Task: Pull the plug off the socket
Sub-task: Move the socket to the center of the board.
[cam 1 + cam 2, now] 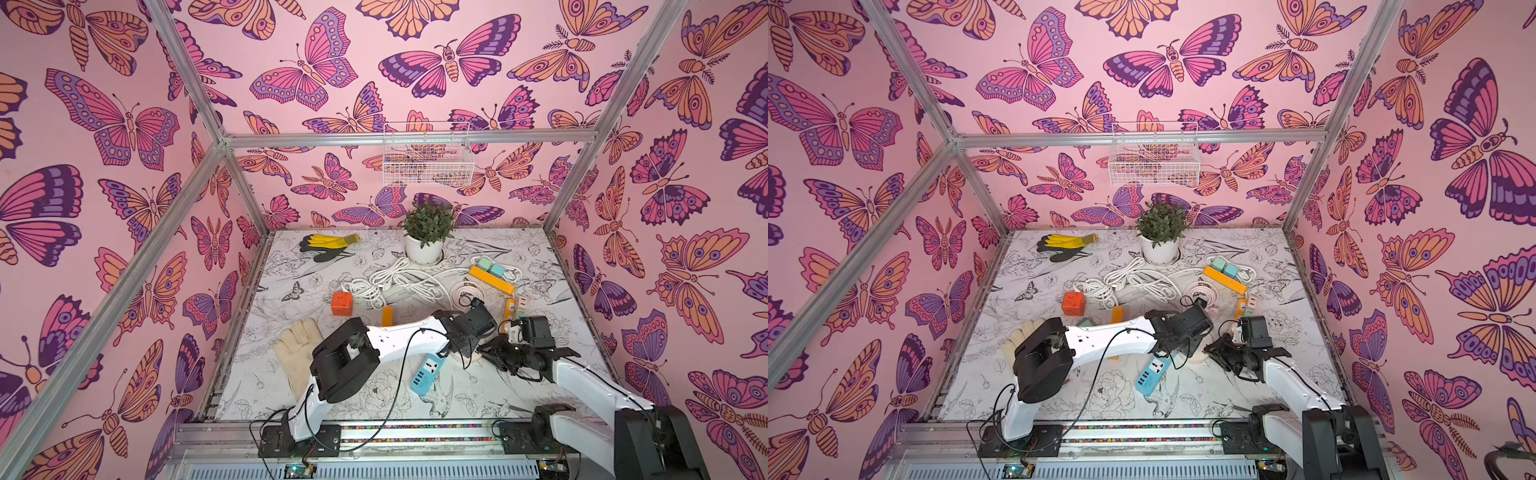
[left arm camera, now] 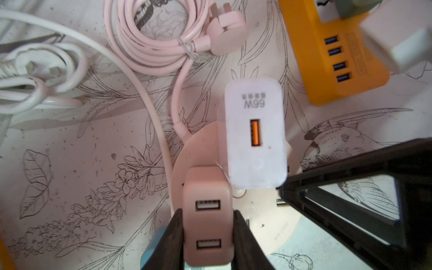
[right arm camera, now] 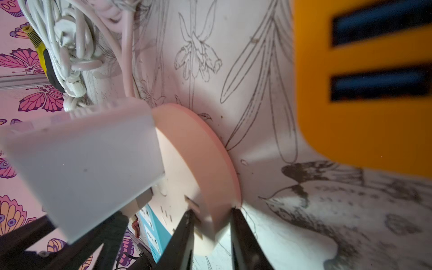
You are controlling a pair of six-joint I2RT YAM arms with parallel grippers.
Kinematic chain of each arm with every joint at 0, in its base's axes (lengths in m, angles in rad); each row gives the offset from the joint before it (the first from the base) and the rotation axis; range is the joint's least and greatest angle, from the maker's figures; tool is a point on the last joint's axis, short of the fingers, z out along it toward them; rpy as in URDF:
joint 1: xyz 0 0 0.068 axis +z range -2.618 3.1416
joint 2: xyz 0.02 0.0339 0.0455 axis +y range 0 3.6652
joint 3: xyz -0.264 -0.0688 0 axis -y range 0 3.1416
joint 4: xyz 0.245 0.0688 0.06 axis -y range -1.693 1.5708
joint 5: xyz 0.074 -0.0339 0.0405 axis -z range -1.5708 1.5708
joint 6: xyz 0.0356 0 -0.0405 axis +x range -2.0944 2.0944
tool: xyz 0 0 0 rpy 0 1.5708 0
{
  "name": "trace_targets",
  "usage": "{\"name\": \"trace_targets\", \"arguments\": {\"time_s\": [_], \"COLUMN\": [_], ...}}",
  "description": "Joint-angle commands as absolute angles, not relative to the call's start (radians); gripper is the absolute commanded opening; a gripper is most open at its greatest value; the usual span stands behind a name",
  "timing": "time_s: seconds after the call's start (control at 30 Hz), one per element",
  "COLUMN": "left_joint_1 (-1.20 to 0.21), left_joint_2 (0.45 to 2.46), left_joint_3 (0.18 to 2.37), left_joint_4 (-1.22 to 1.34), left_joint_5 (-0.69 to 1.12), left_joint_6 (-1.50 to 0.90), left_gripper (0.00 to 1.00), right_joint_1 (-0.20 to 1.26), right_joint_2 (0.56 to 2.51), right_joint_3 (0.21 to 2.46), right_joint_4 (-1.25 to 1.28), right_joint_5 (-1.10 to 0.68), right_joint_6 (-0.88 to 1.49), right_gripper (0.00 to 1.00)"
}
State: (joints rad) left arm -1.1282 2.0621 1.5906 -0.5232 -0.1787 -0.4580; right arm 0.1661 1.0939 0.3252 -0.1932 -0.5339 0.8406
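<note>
The left arm [image 1: 399, 336] and right arm [image 1: 590, 382] were built of white links joined by bulky black joint housings. Thin black cables [image 1: 402, 370] were looped along them from black bases [image 1: 299, 440]. The left tool [image 2: 208, 211] and right tool [image 3: 211, 210] were fitted with black wedge-shaped fingers.

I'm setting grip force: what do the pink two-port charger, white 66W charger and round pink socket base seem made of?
Pink two-port USB charger: probably moulded plastic, matt; soft highlights, rounded corners.
White 66W charger block: plastic, smooth satin; printed lettering, faint scuffs.
Round pink socket base: plastic too, matt; even colour, clean-cut slots.
All look rigid.
</note>
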Motion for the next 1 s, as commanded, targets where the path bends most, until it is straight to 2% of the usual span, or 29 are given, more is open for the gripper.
{"name": "trace_targets", "arguments": {"time_s": [0.0, 0.1, 0.2, 0.3, 0.43, 0.5, 0.6, 0.63, 0.83, 0.97], "left_joint_1": [-1.126, -1.148, -1.207, -1.237, -1.242, -1.216, -1.126, -1.110, -1.112, -1.176], "left_joint_2": [2.002, 1.969, 1.966, 1.986, 1.984, 1.958, 1.926, 1.916, 1.858, 1.868], "left_joint_3": [1.567, 1.566, 1.560, 1.554, 1.545, 1.532, 1.521, 1.518, 1.493, 1.563], "left_joint_4": [-0.482, -0.483, -0.486, -0.485, -0.487, -0.489, -0.473, -0.464, -0.441, -0.588], "left_joint_5": [0.127, 0.048, -0.113, -0.176, -0.231, -0.177, 0.122, 0.166, 0.154, -0.013], "left_joint_6": [-0.543, -0.465, -0.323, -0.237, -0.298, -0.400, -0.517, -0.534, -0.521, -0.449], "left_gripper": [0.16, 0.15, 0.16, 0.16, 0.16, 0.16, 0.15, 0.15, 0.15, 0.15], "right_joint_1": [0.176, 0.177, 0.177, 0.176, 0.177, 0.177, 0.178, 0.178, 0.177, 0.177], "right_joint_2": [1.140, 1.143, 1.143, 1.148, 1.155, 1.155, 1.159, 1.161, 1.167, 1.160], "right_joint_3": [0.290, 0.292, 0.292, 0.292, 0.293, 0.295, 0.300, 0.303, 0.317, 0.325], "right_joint_4": [-0.267, -0.268, -0.270, -0.268, -0.264, -0.265, -0.271, -0.273, -0.280, -0.298], "right_joint_5": [-0.393, -0.393, -0.393, -0.390, -0.386, -0.385, -0.384, -0.384, -0.382, -0.377], "right_joint_6": [0.840, 0.841, 0.841, 0.839, 0.844, 0.844, 0.841, 0.839, 0.838, 0.829], "right_gripper": [0.30, 0.30, 0.30, 0.30, 0.30, 0.30, 0.30, 0.30, 0.31, 0.31]}}
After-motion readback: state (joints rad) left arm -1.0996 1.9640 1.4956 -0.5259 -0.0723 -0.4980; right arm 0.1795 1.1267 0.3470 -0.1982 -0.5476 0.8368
